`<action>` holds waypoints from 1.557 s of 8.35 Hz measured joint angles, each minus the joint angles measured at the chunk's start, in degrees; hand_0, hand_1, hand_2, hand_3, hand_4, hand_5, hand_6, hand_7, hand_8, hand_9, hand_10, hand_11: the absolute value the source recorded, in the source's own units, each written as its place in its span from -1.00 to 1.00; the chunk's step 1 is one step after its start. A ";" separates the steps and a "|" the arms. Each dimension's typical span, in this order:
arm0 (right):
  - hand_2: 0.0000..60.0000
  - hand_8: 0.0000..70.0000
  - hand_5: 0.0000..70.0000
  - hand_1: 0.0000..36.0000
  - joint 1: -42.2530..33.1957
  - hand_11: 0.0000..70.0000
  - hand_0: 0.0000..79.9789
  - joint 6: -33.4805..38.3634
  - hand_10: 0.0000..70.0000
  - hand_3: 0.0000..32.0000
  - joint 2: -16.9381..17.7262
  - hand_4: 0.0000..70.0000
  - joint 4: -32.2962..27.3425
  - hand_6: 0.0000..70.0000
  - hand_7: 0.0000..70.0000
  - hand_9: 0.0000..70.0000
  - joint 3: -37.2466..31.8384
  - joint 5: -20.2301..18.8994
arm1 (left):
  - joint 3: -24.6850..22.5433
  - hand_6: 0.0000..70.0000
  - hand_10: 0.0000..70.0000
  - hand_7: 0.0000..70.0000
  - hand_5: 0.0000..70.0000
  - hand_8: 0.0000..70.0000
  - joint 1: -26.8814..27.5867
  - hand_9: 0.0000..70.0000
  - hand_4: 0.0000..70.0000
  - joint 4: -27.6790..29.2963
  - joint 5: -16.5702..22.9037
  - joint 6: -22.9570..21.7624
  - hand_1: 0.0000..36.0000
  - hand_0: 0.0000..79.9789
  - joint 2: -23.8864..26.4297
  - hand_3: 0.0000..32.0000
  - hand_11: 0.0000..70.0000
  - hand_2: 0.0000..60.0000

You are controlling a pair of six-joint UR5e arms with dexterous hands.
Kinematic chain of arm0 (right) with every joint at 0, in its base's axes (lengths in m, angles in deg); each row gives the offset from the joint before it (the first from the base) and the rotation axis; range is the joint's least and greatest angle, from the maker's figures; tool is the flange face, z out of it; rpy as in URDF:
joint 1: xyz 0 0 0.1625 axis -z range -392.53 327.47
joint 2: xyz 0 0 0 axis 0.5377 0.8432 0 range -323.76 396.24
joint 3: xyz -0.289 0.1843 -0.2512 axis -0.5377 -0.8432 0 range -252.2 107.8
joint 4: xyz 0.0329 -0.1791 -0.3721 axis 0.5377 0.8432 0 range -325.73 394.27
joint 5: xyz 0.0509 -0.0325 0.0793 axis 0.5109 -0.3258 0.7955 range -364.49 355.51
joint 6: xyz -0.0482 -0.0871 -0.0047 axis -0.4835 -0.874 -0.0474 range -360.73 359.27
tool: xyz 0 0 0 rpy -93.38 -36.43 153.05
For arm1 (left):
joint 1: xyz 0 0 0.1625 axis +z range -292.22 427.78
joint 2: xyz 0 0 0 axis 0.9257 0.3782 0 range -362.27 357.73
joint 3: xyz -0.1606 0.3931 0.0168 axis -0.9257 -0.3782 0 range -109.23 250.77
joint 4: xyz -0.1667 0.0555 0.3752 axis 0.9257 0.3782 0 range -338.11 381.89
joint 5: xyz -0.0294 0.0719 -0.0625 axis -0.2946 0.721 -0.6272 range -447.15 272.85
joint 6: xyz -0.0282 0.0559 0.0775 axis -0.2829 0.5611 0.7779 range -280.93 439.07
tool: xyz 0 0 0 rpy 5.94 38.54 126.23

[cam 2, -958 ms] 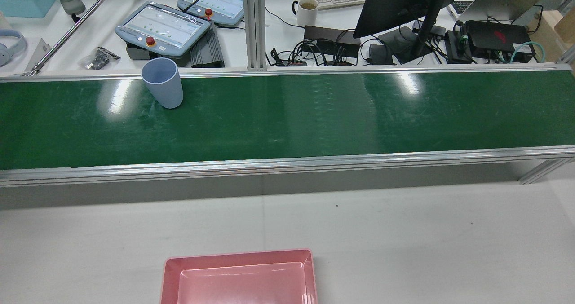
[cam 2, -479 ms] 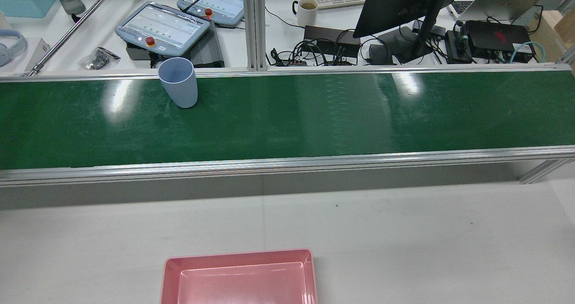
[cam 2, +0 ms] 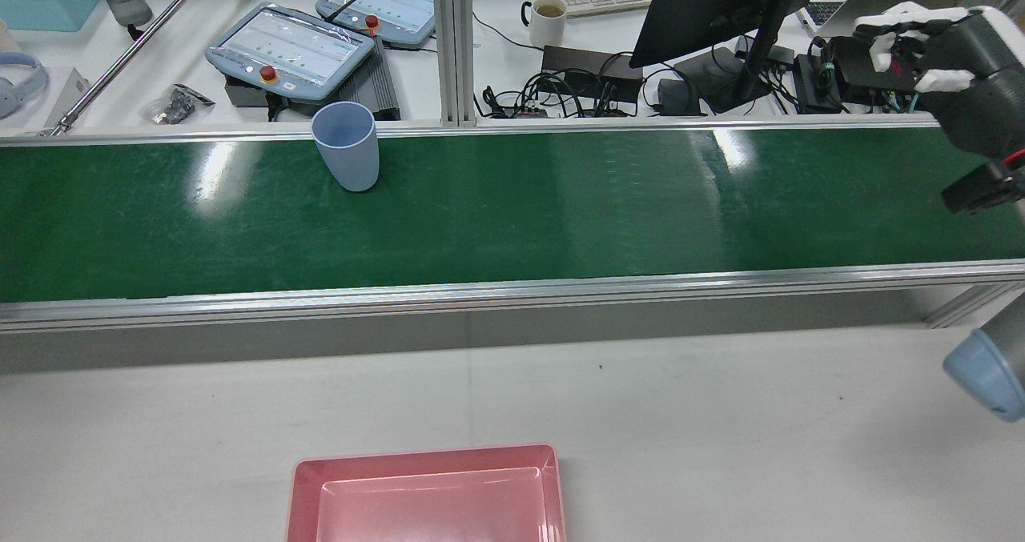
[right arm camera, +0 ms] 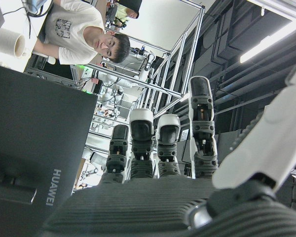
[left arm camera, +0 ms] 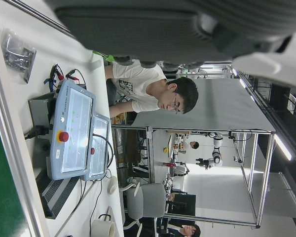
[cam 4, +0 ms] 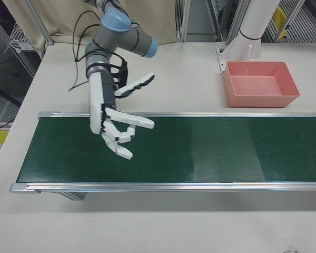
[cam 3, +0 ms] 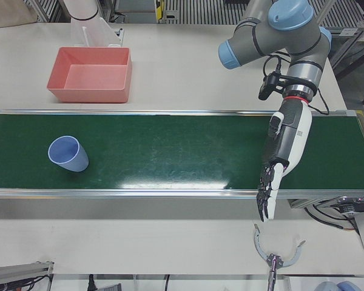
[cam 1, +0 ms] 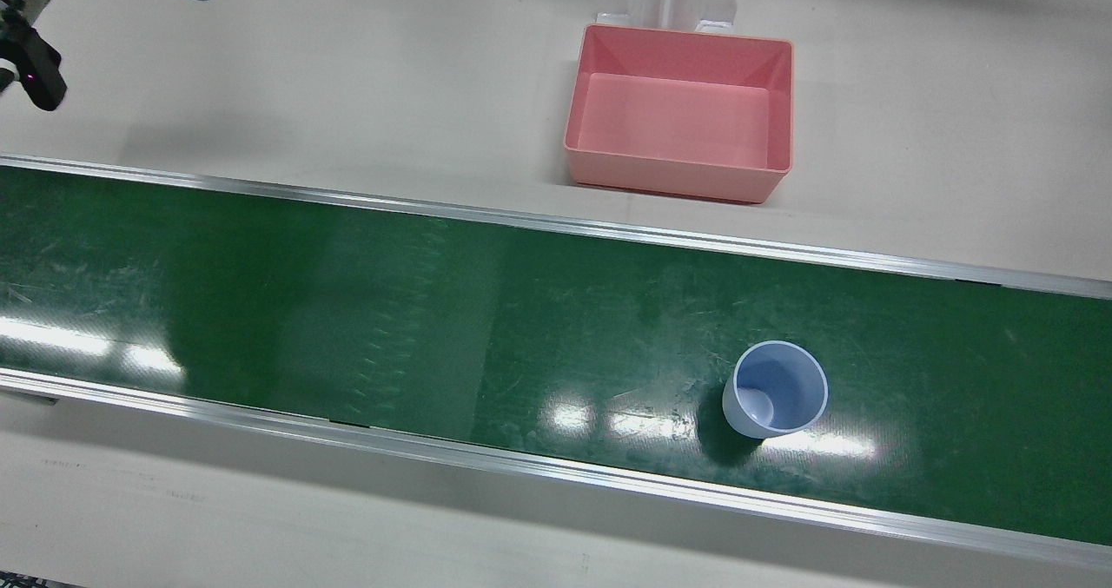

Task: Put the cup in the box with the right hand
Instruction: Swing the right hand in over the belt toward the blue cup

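One long green conveyor belt (cam 2: 512, 206), glossy and finely scratched, with aluminium rails, crosses a pale grey table (cam 2: 721, 414). Well apart from the right hand (cam 4: 118, 124), far down the belt toward the left arm's side, the light blue cup (cam 2: 346, 156) stands upright on the green surface by the rail farthest from the robot. That right hand hangs over its own end of the belt, fingers spread and holding nothing. The left hand (cam 3: 280, 159) hangs over the opposite end, fingers straight, grasping nothing, with the cup well off along the belt. On the table between the arms sits the pink box (cam 1: 679, 112). Beyond the belt lie teach pendants (cam 2: 292, 50), a monitor (cam 2: 721, 6) and cables.
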 measured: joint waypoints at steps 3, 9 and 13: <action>-0.26 -0.15 -0.94 -0.66 13.85 -0.75 -0.23 -1.35 -0.81 -1.00 -4.95 -0.02 7.81 -0.13 1.00 0.53 2.60 16.89 | -0.12 -1.00 -1.00 -1.00 -1.00 -1.00 0.00 -1.00 -1.00 -0.02 -0.01 0.00 -1.00 -1.00 0.02 -1.00 -1.00 -1.00; -0.36 -0.16 -0.96 -0.86 17.58 -0.70 -0.64 -1.77 -0.78 -1.00 -18.83 -0.17 24.29 -0.14 1.00 0.52 -5.84 23.38 | -0.07 -1.00 -1.00 -1.00 -1.00 -1.00 -0.02 -1.00 -1.00 0.14 0.00 0.00 -1.00 -1.00 0.00 -1.00 -1.00 -1.00; -0.34 -0.17 -0.90 -0.57 20.13 -0.72 -0.16 -2.27 -0.81 -1.00 -22.75 -0.57 24.42 -0.19 1.00 0.51 -9.27 22.99 | 0.00 -1.00 -1.00 -1.00 -1.00 -1.00 -0.03 -1.00 -1.00 0.17 0.01 0.00 -1.00 -1.00 -0.03 -1.00 -1.00 -1.00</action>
